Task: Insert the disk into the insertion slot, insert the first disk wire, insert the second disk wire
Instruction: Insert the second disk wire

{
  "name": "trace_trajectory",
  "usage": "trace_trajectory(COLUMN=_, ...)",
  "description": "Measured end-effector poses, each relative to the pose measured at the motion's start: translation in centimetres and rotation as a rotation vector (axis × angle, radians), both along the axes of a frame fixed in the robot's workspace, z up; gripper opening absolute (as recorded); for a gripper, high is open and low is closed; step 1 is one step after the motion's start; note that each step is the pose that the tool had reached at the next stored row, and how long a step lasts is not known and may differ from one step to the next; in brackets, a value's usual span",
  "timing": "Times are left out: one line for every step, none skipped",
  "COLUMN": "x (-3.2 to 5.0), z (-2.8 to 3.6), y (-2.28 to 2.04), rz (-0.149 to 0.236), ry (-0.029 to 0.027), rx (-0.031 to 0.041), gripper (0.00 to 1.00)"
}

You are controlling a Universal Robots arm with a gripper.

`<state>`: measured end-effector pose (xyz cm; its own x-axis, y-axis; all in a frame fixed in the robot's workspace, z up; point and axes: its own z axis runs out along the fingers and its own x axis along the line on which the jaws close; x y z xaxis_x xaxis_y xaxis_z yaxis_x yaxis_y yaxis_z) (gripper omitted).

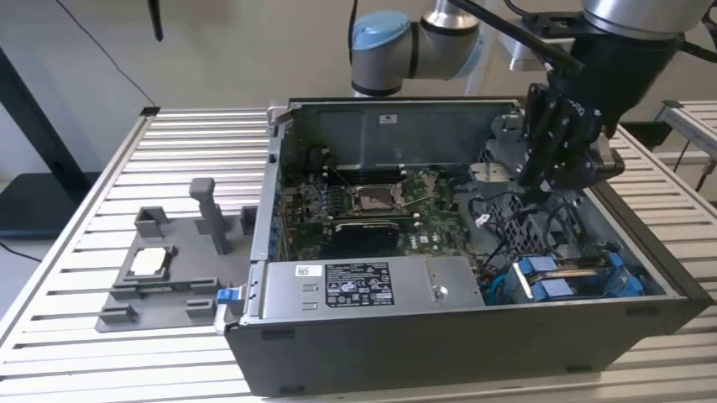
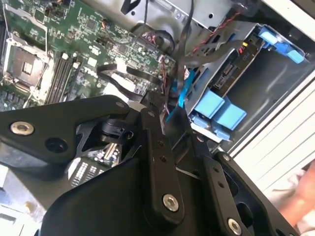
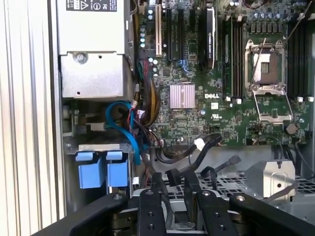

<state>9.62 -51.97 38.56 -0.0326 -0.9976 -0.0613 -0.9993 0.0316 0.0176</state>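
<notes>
The disk (image 1: 566, 277), in its bright blue carrier, sits in the insertion slot (image 1: 630, 290) at the case's front corner on the exterior view's right. Its blue tabs appear in both wrist views (image 3: 101, 169) (image 2: 219, 110), framed by the grey bay (image 3: 98, 147). A blue flat wire (image 3: 125, 125) (image 2: 179, 91) curls beside the bay, with red, yellow and black strands. My gripper (image 1: 540, 186) hangs inside the case behind the bay, over a tangle of black wires (image 1: 526, 214). One of these ends in a white plug (image 3: 199, 144). The blue wire passes close to my gripper (image 2: 172, 115).
The grey power-supply box (image 1: 358, 285) lies along the case's front wall. The green motherboard with its square CPU socket (image 1: 375, 197) fills the case floor. A grey fixture (image 1: 168, 269) stands on the slatted table at the exterior view's left. Case walls rise around the gripper.
</notes>
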Motion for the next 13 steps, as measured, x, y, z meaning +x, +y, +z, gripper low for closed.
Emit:
trace_trajectory(x=-0.13, z=-0.02, y=0.16, rz=0.001, ry=-0.0018, rx=-0.0027, gripper=0.33)
trace_trajectory(x=-0.3, z=-0.02, y=0.25, rz=0.002, ry=-0.0019, rx=-0.0075, gripper=0.33)
trace_trajectory(x=-0.47, z=-0.02, y=0.29, rz=0.003, ry=-0.002, rx=-0.0138, gripper=0.33)
trace_trajectory(x=-0.61, z=-0.03, y=0.32, rz=0.004, ry=-0.002, rx=-0.0201, gripper=0.33)
trace_trajectory(x=-0.73, z=-0.05, y=0.33, rz=0.006, ry=-0.0021, rx=-0.0278, gripper=0.33)
trace_trajectory(x=-0.83, z=-0.1, y=0.39, rz=0.008, ry=-0.0034, rx=-0.0348, gripper=0.33)
trace_trajectory(x=-0.89, z=-0.16, y=0.51, rz=0.009, ry=-0.0079, rx=-0.0383, gripper=0.33)
trace_trajectory(x=-0.96, z=-0.25, y=0.65, rz=0.01, ry=-0.0144, rx=-0.0407, gripper=0.33)
trace_trajectory(x=-1.08, z=-0.33, y=0.74, rz=0.011, ry=-0.0195, rx=-0.0419, gripper=0.33)
trace_trajectory(x=-1.19, z=-0.4, y=0.81, rz=0.012, ry=-0.0228, rx=-0.0424, gripper=0.33)
trace_trajectory(x=-1.28, z=-0.43, y=0.85, rz=0.013, ry=-0.0238, rx=-0.0429, gripper=0.33)
trace_trajectory(x=-1.29, z=-0.44, y=0.85, rz=0.013, ry=-0.0238, rx=-0.0432, gripper=0.33)
trace_trajectory(x=-1.29, z=-0.45, y=0.85, rz=0.013, ry=-0.0239, rx=-0.0446, gripper=0.33)
